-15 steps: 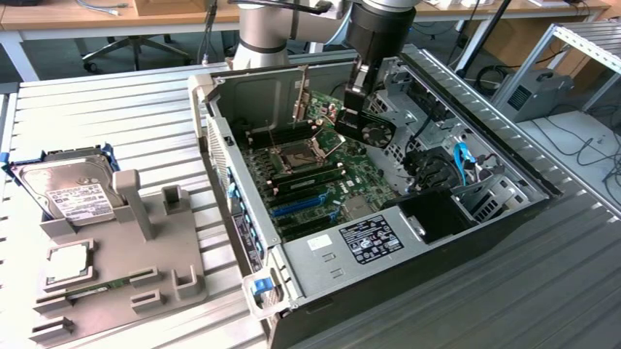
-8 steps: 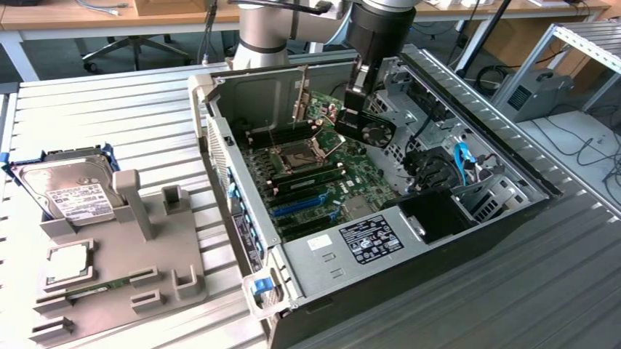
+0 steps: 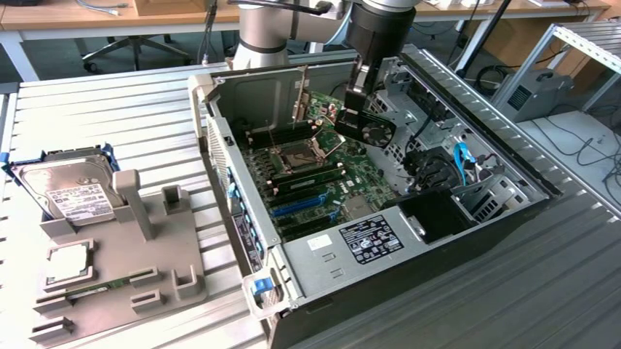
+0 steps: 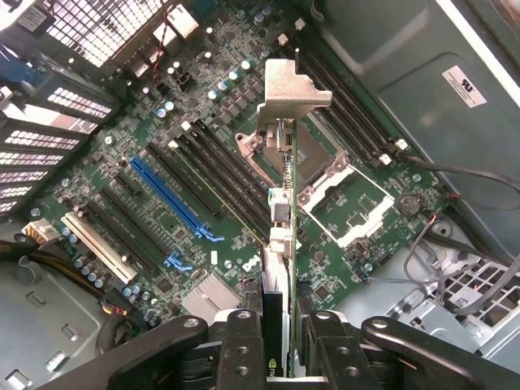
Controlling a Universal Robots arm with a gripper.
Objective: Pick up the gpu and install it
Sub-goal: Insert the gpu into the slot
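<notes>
My gripper is inside the open computer case, shut on the gpu. The card's black round fan shroud hangs below the fingers, above the motherboard and near the processor socket. In the wrist view the gpu appears edge-on, a thin green board running out from between the two black fingers. Its silver end bracket is at the far end. The gripper holds the card over the memory slots and the socket, clear of the board. The long blue expansion slot lies off to one side of the card.
On the exterior view's left a grey fixture carries a silver hard drive and a narrow green memory stick. The case's rear wall, drive cage, blue cable and loose wires crowd the space around the card.
</notes>
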